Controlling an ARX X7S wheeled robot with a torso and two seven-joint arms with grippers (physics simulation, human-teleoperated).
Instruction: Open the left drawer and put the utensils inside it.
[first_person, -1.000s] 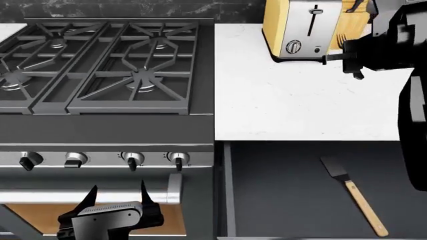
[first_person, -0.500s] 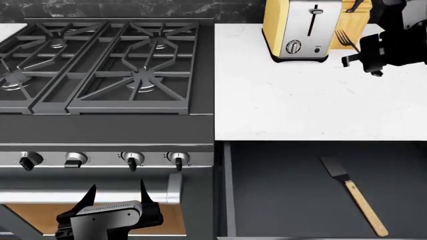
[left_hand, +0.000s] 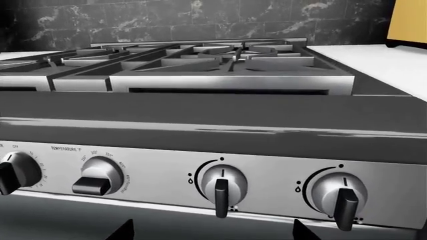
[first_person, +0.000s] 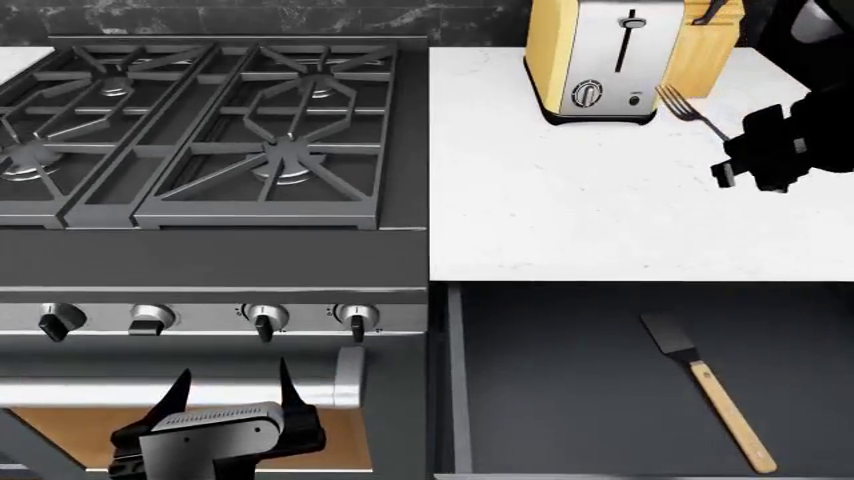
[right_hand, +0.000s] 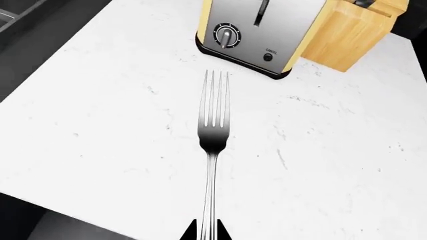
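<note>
The right tool (first_person: 742, 168) is closed on the handle end of the fork (first_person: 687, 108) and holds it above the white table (first_person: 574, 210), near the toaster (first_person: 601, 60) and the wooden knife block (first_person: 705, 50). In the right wrist view the fork (right_hand: 213, 125) points away from the tool with its four tines toward the toaster (right_hand: 257, 30), and only the last part of the handle sits between the jaws. The fork does not touch the table, as far as I can judge.

The right drawer (first_person: 561, 400) is already pulled open below the table edge. The spatula (first_person: 707, 390) lies inside it on the dark floor, with the black blade toward the table and the wooden handle toward the robot. So one utensil is in and the fork is the one that remains.

The left tool (first_person: 234, 385) waits low in front of the stove (first_person: 214, 130), below the knobs (first_person: 264, 320), with its jaws apart and nothing between them.

The fork looks thin, stiff and light, and its smooth metal is probably slippery. Held so far at the end, it could turn in the grip, so a slow carry seems wise. I think it should go down flat beside the spatula, not on top of it.
</note>
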